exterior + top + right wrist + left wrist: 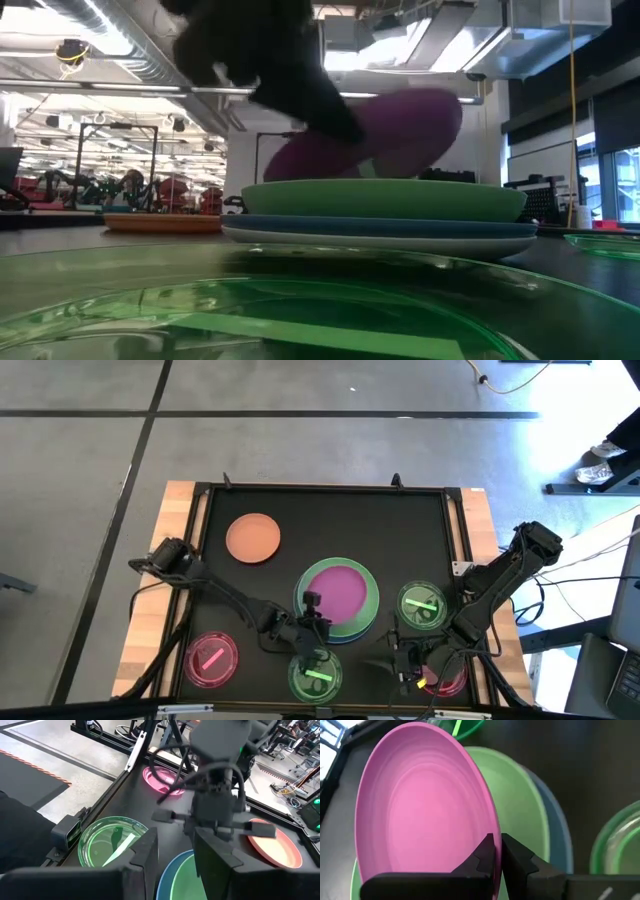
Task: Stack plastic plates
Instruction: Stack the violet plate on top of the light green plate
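Near edge, centre: a small see-through green dish point(315, 675) with a bright bar lay flat on the dark surface point(330, 520).
Near edge, left: a small see-through pink dish point(211, 658) with a bright bar lay flat, well apart from the green one.
Near edge, right: a second small pink dish point(447, 681) lay partly under the right arm.
Right tool point(400, 663): hung low beside that pink dish, fingers point(145, 855) parted wide and holding nothing.
Left tool point(496, 851): sat at the near rim of the stack, fingers point(482, 854) pinched narrowly on the edge of the purple plate point(422, 815).
Purple plate: was tilted, its gripped edge raised, its far edge down on the green plate point(517, 805).
Stack, centre of surface: the large green plate rested on the blue plate point(385, 228), with a white plate point(380, 243) at the bottom.
Right of stack: a second small green dish point(422, 606) with a bright bar lay flat, just beside the stack.
Far left: the orange plate point(253, 538) lay flat and alone, well apart from the stack.
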